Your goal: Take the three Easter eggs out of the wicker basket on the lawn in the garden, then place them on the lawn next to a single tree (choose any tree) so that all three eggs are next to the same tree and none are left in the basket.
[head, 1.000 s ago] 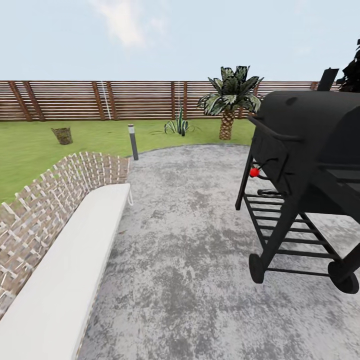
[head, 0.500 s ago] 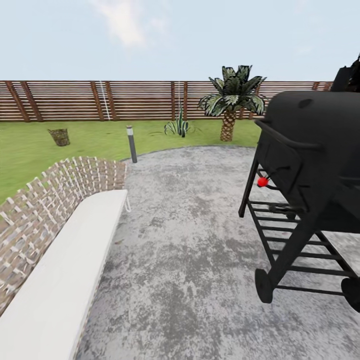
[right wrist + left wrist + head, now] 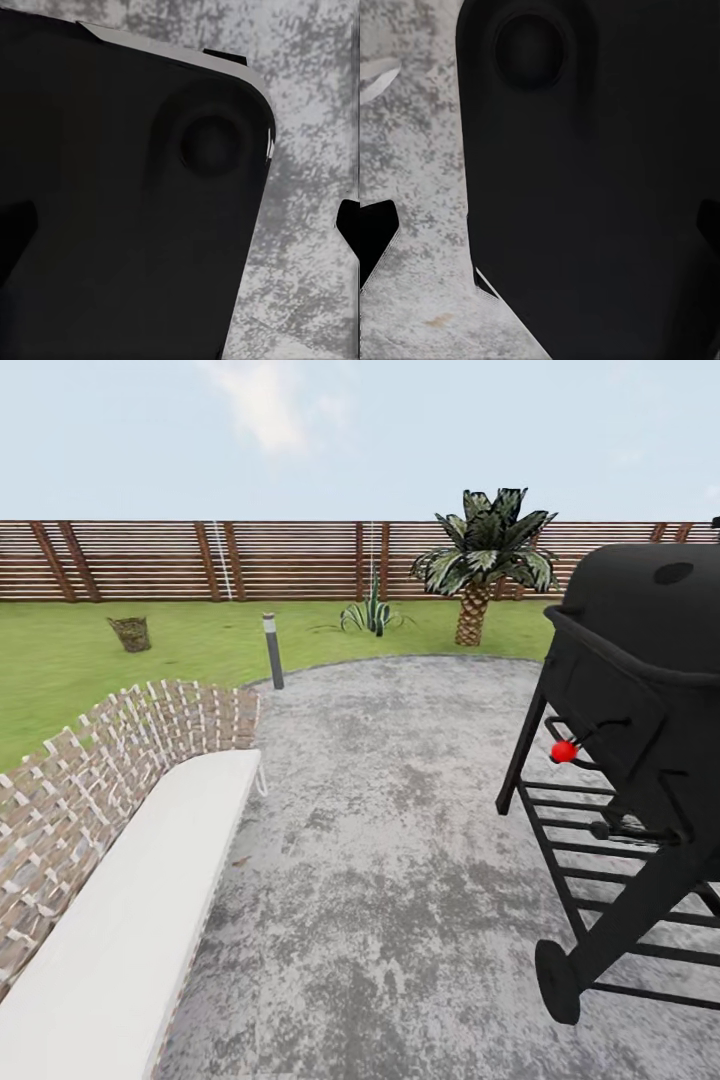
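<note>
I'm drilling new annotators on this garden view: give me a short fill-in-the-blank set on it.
1. The wicker basket stands on the ____.
2. The black grill stands on the grey ____.
3. The palm stands in front of the wooden ____.

Missing words: lawn; patio; fence

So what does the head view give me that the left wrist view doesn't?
Head view alone: the basket far off on the lawn, the fence, a palm, a lamp post, a wicker bench and a black grill. Left wrist view alone: a dark robot part up close. Both: the grey paved patio.
</note>
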